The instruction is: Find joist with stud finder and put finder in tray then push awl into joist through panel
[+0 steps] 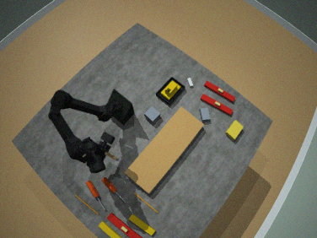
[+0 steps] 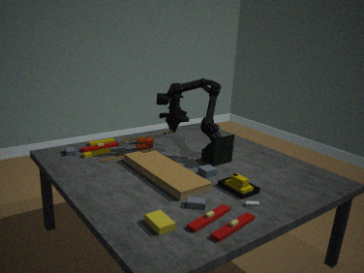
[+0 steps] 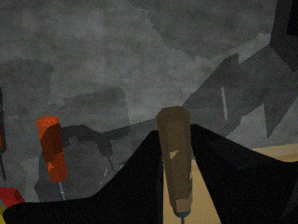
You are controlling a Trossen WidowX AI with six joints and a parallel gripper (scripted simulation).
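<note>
Grey table [image 2: 121,213]: stud finder [image 1: 170,90] seated in tray [image 1: 162,96]. Awl [image 3: 176,163] pinched in jaws, held above table beside floor panel [image 1: 169,148].

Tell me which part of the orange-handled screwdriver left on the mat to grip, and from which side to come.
Grip the orange handle, its thickest part, rather than the thin metal shaft. It lies flat on the mat, so come from straight above with the fingers across its width. A second screwdriver lies close beside it, so probably keep the fingers narrow. The pincer is now shut on the awl.
</note>
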